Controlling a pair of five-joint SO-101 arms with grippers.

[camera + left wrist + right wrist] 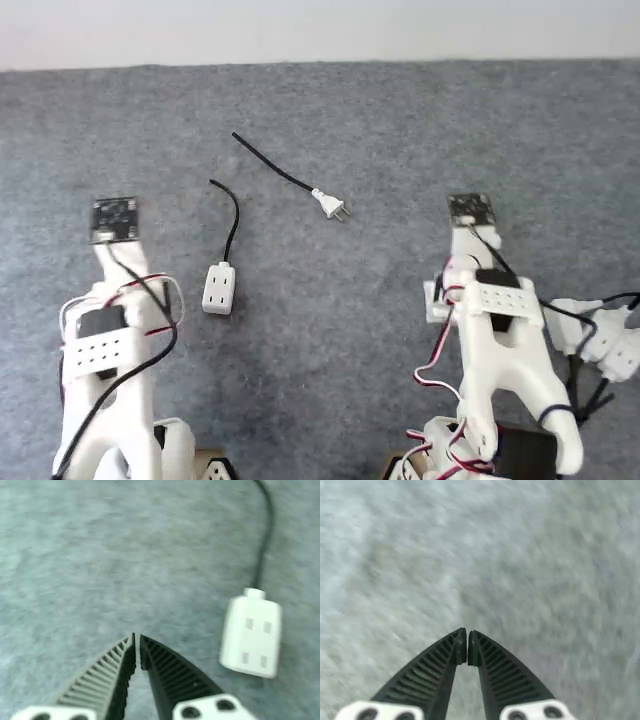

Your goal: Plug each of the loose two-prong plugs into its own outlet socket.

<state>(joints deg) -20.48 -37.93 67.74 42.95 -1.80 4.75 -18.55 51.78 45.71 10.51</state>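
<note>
A white outlet block (219, 288) with a short black cord lies on the grey carpet left of centre; in the left wrist view the outlet block (251, 635) shows two pairs of slots. A white two-prong plug (331, 206) on a black cord lies farther back, near the middle. My left gripper (137, 641) is shut with nothing in it, hovering over bare carpet beside the block. My right gripper (467, 635) is shut and empty over bare carpet. In the high view the left arm (110, 330) stands left of the block, and the right arm (490, 310) stands at the right.
Grey carpet (330, 110) covers the whole work surface up to a pale wall at the back. Loose white connectors and black wires (600, 335) hang beside the right arm at the right edge.
</note>
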